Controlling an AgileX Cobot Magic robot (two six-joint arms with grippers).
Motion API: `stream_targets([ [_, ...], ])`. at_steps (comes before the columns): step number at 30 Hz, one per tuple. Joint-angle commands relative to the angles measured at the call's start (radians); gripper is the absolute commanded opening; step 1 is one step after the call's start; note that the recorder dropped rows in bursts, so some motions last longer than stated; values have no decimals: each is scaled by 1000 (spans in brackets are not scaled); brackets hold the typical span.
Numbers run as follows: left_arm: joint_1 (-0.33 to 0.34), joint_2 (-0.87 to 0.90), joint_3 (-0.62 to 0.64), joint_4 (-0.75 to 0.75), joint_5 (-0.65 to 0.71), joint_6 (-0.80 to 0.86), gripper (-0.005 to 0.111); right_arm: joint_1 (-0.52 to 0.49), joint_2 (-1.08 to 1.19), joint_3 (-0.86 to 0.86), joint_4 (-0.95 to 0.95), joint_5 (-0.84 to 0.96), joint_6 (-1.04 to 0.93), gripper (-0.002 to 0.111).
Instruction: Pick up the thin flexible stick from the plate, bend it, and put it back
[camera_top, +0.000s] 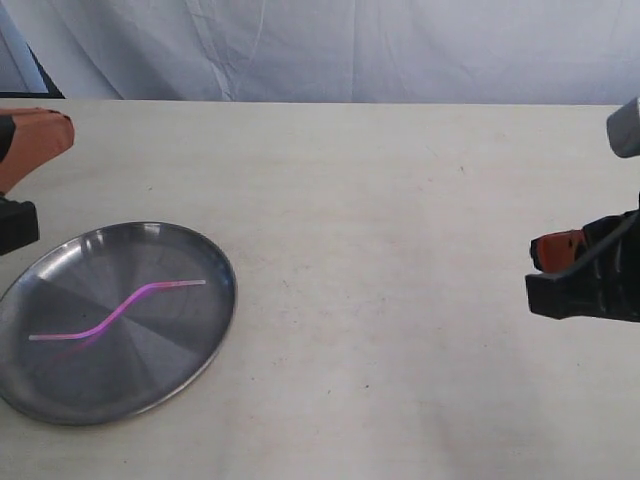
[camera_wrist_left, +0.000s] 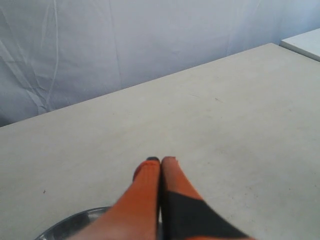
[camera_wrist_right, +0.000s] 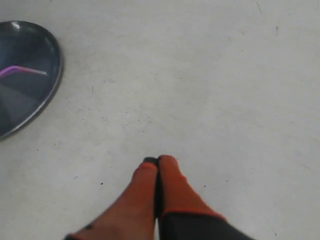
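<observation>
Wavy stick (camera_top: 120, 307) within plate (camera_top: 70, 380) rim; left gripper (camera_wrist_left: 160, 160), right gripper (camera_wrist_right: 158, 159) both together, well clear.

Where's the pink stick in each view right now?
Exterior view: the thin pink-magenta plastic stick lies wavy-bent on the round silver metal plate, lower left.
Left wrist view: not in it.
Right wrist view: one end shows on the plate, beyond the fingers.
Shared landmark: that plate.
</observation>
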Motion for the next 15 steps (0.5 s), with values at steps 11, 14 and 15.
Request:
stream_targets([
  [11, -4, -6, 1, 2, -5, -1, 0, -404, -423, 1, 17, -2, -5, -1],
  [14, -4, -6, 1, 2, -5, -1, 0, -404, -471, 1, 2, -2, -5, -1],
  [15, -4, -6, 1, 2, -7, 1, 0, -404, -478, 1, -4, -2, -5, -1],
])
